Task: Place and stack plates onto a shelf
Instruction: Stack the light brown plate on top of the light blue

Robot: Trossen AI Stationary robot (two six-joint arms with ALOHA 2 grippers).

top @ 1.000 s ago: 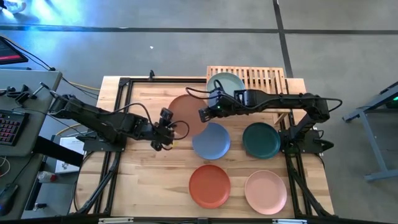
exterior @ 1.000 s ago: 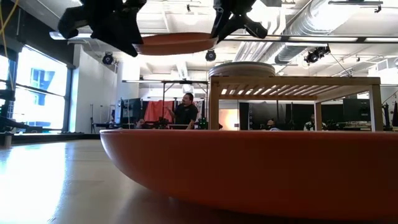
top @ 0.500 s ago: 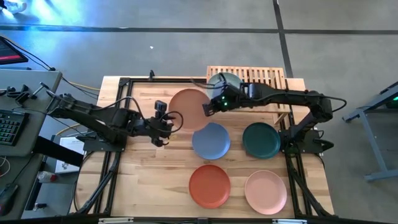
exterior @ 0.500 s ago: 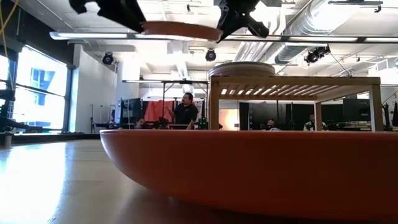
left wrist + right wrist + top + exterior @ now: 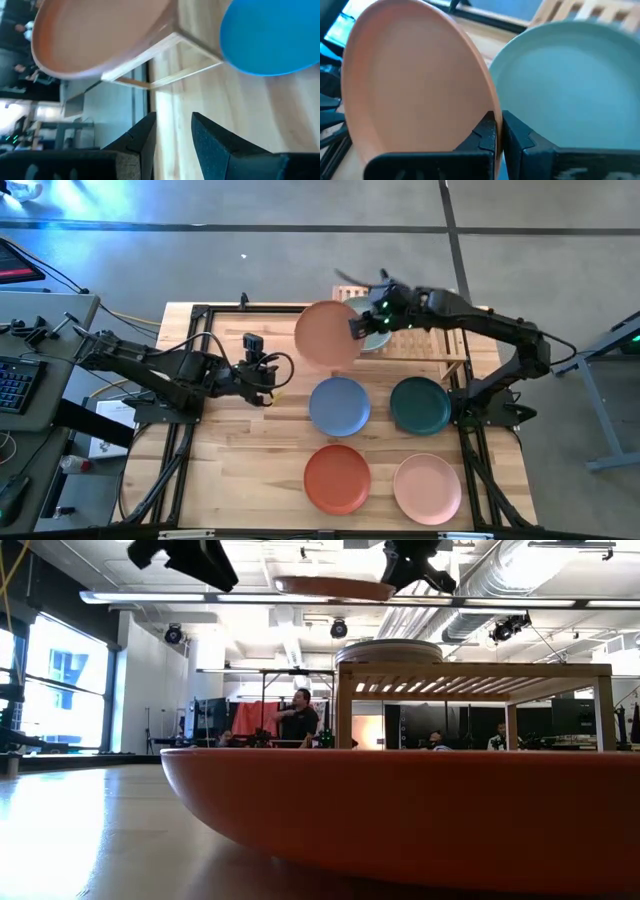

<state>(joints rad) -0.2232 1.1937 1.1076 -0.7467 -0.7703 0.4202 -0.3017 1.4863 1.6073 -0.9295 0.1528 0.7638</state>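
My right gripper (image 5: 356,328) is shut on the peach plate (image 5: 326,333) and carries it in the air at the shelf's left end, above the shelf top in the low view (image 5: 335,587). The light-wood shelf (image 5: 425,308) stands at the table's far edge with the pale teal plate (image 5: 376,340) resting on its slatted top. My left gripper (image 5: 268,370) is open and empty, left of the peach plate and apart from it. The blue plate (image 5: 339,406), dark green plate (image 5: 419,405), terracotta plate (image 5: 337,478) and pink plate (image 5: 427,488) lie flat on the table. My right gripper pinches the peach plate's rim (image 5: 491,102) between its two fingers (image 5: 487,131), on the plate's side nearest the shelf. The fingers come slanting down from the table's right. The plate is lifted clear and sits close to level.
The terracotta plate fills the low view's foreground (image 5: 420,810). Black frame rails (image 5: 190,380) run along the table's left and right sides. Bare tabletop (image 5: 250,460) lies near and left of the plates. People show in the room beyond the table.
My right gripper has carried the peach plate up and toward the far right, from over the table's middle to the shelf's left end. The plate has come away from my left gripper, which has risen.
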